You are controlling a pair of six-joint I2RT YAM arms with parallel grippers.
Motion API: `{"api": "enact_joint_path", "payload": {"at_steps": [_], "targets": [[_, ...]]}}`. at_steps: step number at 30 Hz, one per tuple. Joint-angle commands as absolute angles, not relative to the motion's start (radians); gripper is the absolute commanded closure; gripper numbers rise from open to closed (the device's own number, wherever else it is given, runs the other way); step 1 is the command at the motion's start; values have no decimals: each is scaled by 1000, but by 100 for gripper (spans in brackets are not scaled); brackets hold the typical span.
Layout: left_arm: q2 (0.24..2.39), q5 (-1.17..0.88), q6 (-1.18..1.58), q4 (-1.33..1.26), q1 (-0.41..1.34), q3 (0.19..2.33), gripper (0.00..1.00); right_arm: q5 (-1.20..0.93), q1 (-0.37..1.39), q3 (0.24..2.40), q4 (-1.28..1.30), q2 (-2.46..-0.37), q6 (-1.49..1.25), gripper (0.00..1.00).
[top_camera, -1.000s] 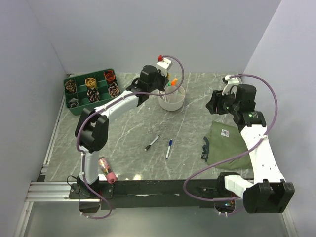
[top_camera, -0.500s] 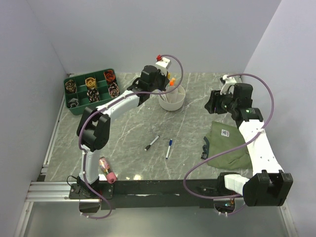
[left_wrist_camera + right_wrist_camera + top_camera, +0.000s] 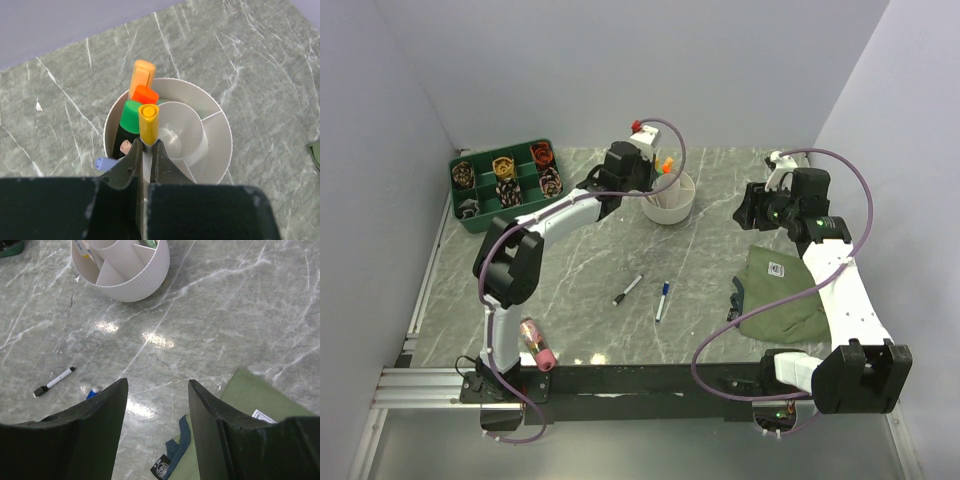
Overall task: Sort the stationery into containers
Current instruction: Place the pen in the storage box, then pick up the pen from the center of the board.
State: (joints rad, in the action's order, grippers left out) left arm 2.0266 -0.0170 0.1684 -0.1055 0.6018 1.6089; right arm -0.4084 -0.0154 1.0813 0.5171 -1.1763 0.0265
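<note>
My left gripper (image 3: 146, 147) is shut on a thin yellow pen (image 3: 148, 122) and holds it upright over the white bowl (image 3: 225, 150), at the wall between the left compartment and the central cup. That compartment holds a green-capped marker (image 3: 132, 117), an orange-capped marker (image 3: 145, 94), a tan marker (image 3: 142, 72) and a lilac-capped pen (image 3: 102, 163). In the top view the left gripper (image 3: 645, 178) is at the bowl (image 3: 672, 207). My right gripper (image 3: 157, 385) is open and empty above the table, between bowl and pouch. Two white pens lie mid-table, one black-capped (image 3: 628, 289) and one blue-capped (image 3: 663, 299). A pink-capped bottle (image 3: 537, 343) lies by the left arm's base.
The olive-green pouch (image 3: 780, 295) lies at the right, under my right arm, and shows in the right wrist view (image 3: 260, 405). The dark green tray (image 3: 505, 182) with coiled bands stands at the back left. Walls close in the back and both sides.
My left gripper has moved a little left and down over the bowl with the yellow pen. My right gripper has shifted slightly down.
</note>
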Motion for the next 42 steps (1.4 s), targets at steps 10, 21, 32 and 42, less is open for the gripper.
{"api": "enact_joint_path", "payload": {"at_steps": [10, 21, 32, 42], "targets": [[1966, -3, 212, -187, 603, 1548, 99, -414, -12, 1123, 498, -1183, 25, 41], [1944, 89, 273, -155, 603, 1549, 75, -417, -12, 1098, 491, -1177, 14, 40], [1844, 170, 299, -94, 594, 1511, 51, -396, 23, 1106, 474, -1207, -75, 40], [1590, 149, 273, 297, 463, 1421, 11, -328, 340, 1040, 538, -1247, -346, 36]]}}
